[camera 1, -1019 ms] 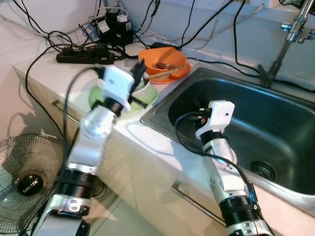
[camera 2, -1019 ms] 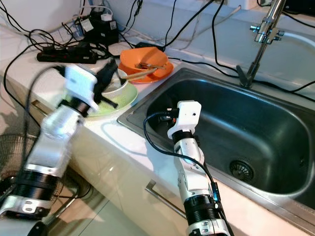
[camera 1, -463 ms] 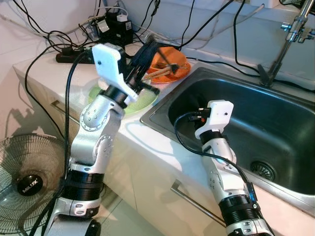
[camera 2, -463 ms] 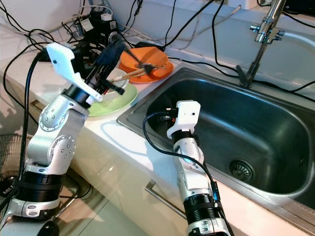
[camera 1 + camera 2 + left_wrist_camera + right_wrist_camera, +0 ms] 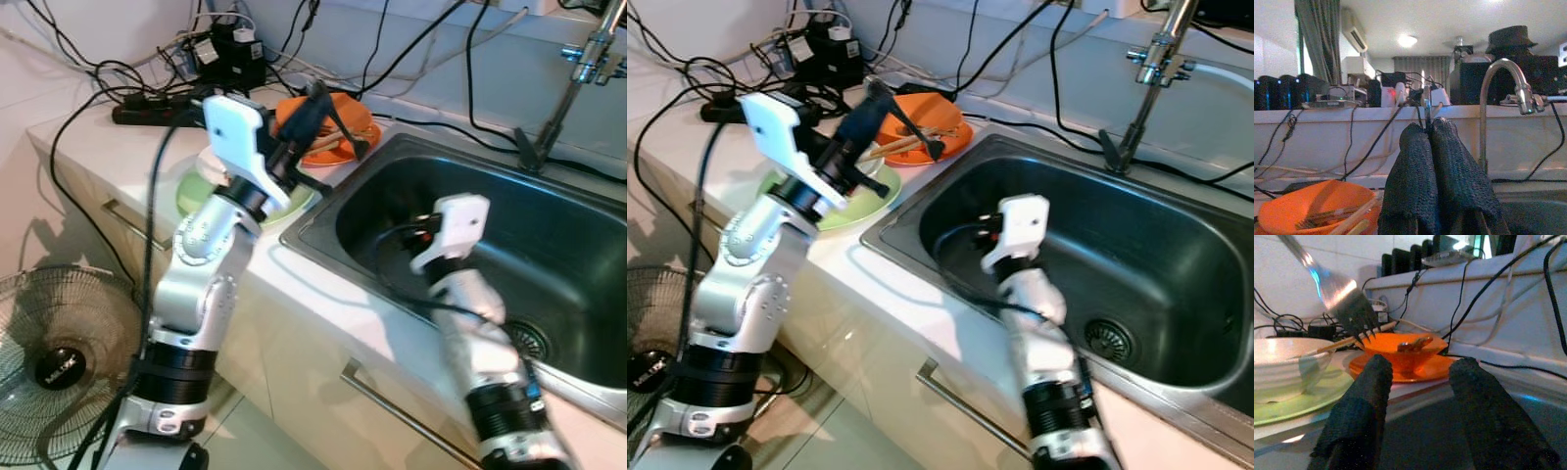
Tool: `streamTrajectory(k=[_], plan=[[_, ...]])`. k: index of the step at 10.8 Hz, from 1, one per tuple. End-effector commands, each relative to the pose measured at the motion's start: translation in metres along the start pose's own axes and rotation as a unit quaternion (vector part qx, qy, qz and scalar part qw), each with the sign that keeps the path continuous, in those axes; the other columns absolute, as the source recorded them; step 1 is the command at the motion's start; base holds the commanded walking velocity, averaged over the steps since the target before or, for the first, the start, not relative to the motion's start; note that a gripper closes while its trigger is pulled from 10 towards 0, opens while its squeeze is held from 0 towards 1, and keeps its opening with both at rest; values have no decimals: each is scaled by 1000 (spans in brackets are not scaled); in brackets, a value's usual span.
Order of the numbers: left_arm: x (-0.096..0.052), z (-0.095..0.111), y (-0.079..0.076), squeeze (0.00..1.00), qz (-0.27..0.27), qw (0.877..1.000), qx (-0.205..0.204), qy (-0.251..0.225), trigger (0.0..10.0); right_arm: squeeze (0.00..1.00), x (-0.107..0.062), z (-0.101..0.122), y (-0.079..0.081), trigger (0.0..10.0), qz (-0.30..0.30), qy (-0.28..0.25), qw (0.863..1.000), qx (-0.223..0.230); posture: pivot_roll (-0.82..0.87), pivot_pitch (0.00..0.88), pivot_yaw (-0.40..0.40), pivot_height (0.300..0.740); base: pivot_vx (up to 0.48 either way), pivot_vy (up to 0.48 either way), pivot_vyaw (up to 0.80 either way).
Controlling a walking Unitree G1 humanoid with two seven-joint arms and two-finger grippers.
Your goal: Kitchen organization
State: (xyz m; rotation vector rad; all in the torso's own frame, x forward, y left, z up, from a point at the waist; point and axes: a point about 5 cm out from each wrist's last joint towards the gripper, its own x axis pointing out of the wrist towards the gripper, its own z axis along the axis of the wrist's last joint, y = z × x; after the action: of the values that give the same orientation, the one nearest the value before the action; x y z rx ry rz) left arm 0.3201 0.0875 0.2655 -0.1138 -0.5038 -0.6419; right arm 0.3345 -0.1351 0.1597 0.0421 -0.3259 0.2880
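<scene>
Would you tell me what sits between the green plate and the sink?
Bare white countertop, then the sink's steel rim, seen in the right eye view beside the green plate.

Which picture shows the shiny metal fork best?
The right wrist view: the shiny metal fork hangs large there, tines down before the orange bowl. In the eye views it is small, held in the left gripper; the left wrist view shows just its handle.

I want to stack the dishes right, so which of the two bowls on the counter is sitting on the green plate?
The white bowl, nearer the counter's front edge, sits on the green plate. The orange bowl behind it rests on an orange plate instead.
</scene>
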Motion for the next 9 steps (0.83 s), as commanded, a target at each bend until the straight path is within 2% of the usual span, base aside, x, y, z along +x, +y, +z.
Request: streamTrajectory(k=[1, 6, 7, 8, 9], plan=[[-1, -4, 0, 0, 0, 1000, -1, 10, 10000, 1000, 4, 8, 0, 10000, 8, -17, 1000, 3, 167, 0, 13, 740, 0, 0, 0], [-4, -17, -4, 0, -8, 999, 0, 35, 10000, 1000, 0, 12, 19, 10000, 104, -21, 994, 21, 164, 0, 22, 740, 0, 0, 0], [-4, -18, -4, 0, -8, 999, -2, 37, 10000, 235, 0, 13, 21, 10000, 109, -21, 994, 15, 165, 0, 22, 740, 0, 0, 0], [-4, -20, -6, 0, -13, 999, -5, 40, 10000, 0, 1, 13, 23, 10000, 110, -22, 994, 15, 165, 0, 21, 740, 0, 0, 0], [-4, -23, -10, 0, -21, 999, -8, 44, 10000, 0, 1, 13, 24, 10000, 113, -23, 993, 15, 167, 0, 20, 740, 0, 0, 0]])
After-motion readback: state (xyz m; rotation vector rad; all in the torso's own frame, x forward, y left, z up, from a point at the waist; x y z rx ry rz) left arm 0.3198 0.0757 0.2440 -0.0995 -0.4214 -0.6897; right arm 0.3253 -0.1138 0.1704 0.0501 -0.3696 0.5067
